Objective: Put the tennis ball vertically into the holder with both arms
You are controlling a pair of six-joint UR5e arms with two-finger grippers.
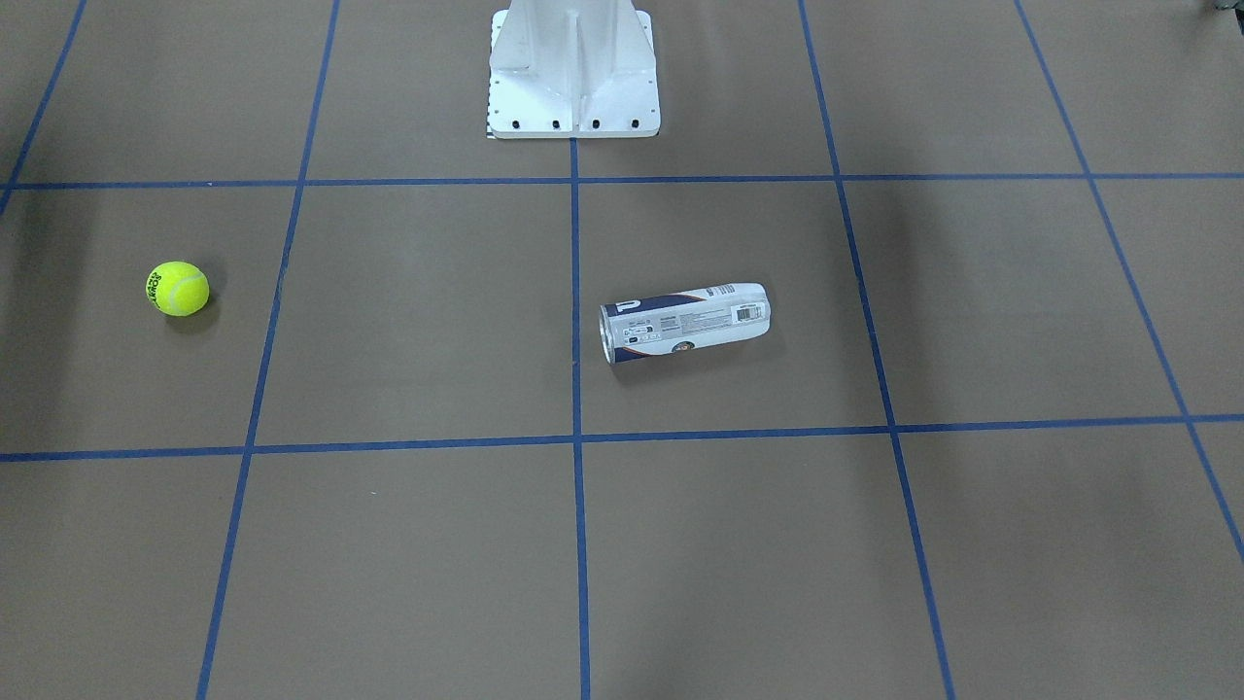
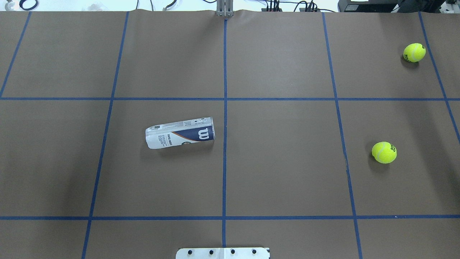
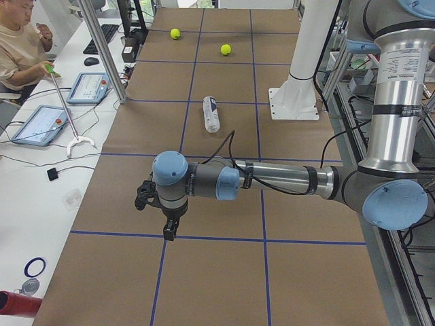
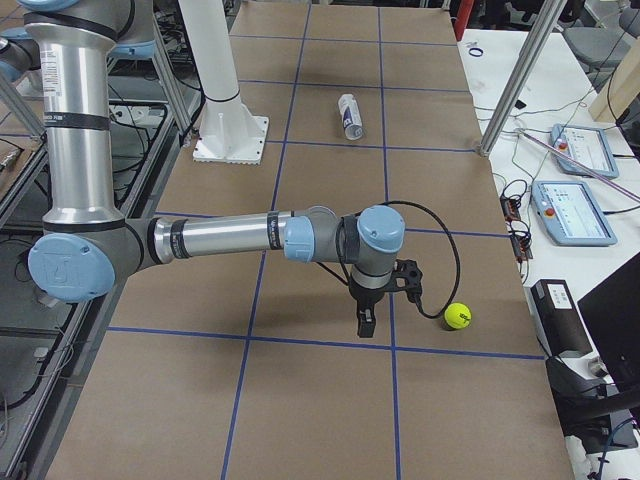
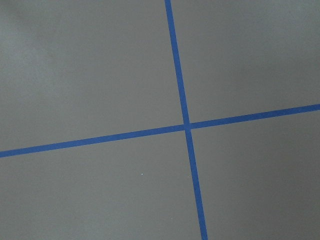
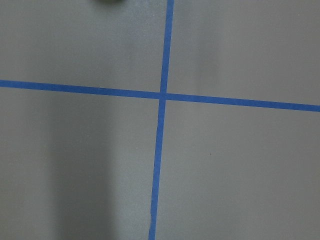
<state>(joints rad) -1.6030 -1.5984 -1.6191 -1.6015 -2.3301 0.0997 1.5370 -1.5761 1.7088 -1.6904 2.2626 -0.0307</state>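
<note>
Tennis ball (image 2: 384, 152) at rest on the brown paper table (image 2: 287, 180), as you see it from overhead. It sits alone on the robot's right side, well apart from the holder (image 2: 180, 132) and touching only the table. The holder lies flat on its side just to the robot's left of the centre tape line (image 2: 224, 162), with its navy "W" end and metal rim toward that line. A second ball (image 2: 414, 52) rests farther from the robot, toward the table's far right corner. The right gripper (image 4: 367, 318) hangs above the table with its fingers pointing down, over a crossing of blue tape. From your right-end view the second ball lies near those fingers, on the side away from the robot and apart from them. The tennis ball itself is screened by the right arm in that view, and the holder lies well beyond the fingers, up the table. The left gripper (image 3: 168, 227) hangs likewise at the opposite end, fingers down. The holder lies well beyond those fingers, and both balls lie farther off again. You cannot tell from these end views whether either pair of fingers is spread or closed. Each wrist camera gives you only brown paper and a tape crossing. The white pedestal (image 1: 573, 68) stands at the robot's edge of the table.
</note>
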